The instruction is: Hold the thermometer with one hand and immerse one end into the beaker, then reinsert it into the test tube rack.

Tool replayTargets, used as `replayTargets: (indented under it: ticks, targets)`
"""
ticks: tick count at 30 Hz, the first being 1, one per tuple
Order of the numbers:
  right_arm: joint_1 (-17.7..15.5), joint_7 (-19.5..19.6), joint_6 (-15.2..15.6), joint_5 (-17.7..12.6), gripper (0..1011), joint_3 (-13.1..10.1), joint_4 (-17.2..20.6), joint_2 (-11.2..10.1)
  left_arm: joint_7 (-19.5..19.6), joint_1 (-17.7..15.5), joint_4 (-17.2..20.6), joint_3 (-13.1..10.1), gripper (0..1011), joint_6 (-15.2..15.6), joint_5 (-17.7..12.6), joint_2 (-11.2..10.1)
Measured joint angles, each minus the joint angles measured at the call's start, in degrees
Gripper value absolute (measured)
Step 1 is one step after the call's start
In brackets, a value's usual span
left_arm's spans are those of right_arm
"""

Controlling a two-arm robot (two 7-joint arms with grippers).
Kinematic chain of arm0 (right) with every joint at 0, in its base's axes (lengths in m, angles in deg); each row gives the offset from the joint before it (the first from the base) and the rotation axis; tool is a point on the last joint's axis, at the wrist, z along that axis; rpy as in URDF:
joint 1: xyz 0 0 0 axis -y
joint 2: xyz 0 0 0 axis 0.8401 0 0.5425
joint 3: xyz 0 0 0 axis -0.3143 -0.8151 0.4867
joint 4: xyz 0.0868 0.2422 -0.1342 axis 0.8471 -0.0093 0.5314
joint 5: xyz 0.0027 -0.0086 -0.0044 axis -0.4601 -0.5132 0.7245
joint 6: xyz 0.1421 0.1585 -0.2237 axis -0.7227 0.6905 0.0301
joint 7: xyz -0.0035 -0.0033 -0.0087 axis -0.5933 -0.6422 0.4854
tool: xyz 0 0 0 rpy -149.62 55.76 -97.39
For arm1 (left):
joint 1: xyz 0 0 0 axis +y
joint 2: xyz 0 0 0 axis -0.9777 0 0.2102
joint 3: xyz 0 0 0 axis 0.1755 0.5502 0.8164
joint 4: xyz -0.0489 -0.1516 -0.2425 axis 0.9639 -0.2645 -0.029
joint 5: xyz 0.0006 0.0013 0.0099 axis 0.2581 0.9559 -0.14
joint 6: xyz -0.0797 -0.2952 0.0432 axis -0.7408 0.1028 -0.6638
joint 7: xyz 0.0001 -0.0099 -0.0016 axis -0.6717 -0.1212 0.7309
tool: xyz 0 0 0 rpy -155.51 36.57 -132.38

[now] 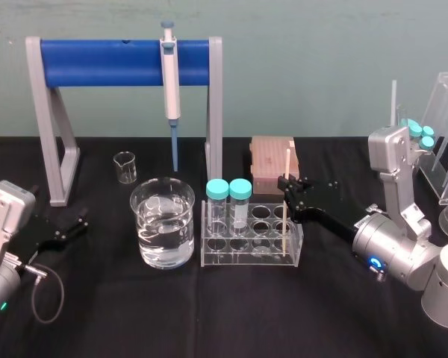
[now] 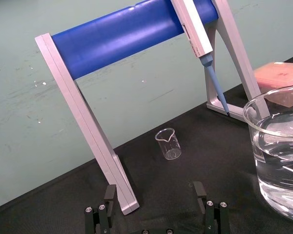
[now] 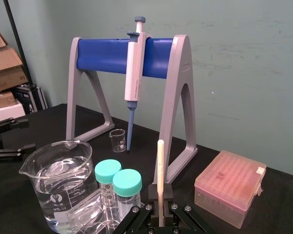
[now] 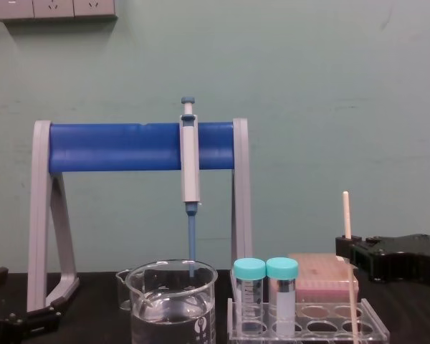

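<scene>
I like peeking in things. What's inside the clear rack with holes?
Two teal-capped tubes and the thermometer, gripped by the right gripper, stand in the test tube rack. Other holes look empty. The caps hide the tubes' mouths. The left gripper rests open, far left.

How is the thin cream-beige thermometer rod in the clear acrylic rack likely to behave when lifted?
Probably stiff: the thin cream-beige thermometer rod looks straight. Likely light and easily tilted, being slender and tall above the clear acrylic rack, with the right hand at its upper part. Smooth and round, it might slip or roll. The left hand is parked left.
</scene>
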Motion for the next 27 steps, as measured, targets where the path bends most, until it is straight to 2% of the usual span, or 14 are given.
replayTargets:
  ticks: [16,21,23,27]
  targets:
    - [0.0,0.0,0.0,0.0,77,0.0,0.0,0.0,0.0,0.0,0.0,0.0,1004,0.0,0.0,0.0]
    - [0.1,0.0,0.0,0.0,241,0.1,0.0,0.0,0.0,0.0,0.0,0.0,1004,0.0,0.0,0.0]
    - [0.1,0.0,0.0,0.0,277,0.1,0.0,0.0,0.0,0.0,0.0,0.0,1004,0.0,0.0,0.0]
    - [0.1,0.0,0.0,-0.1,435,0.1,0.0,0.0,0.0,0.0,0.0,0.0,1004,0.0,0.0,0.0]
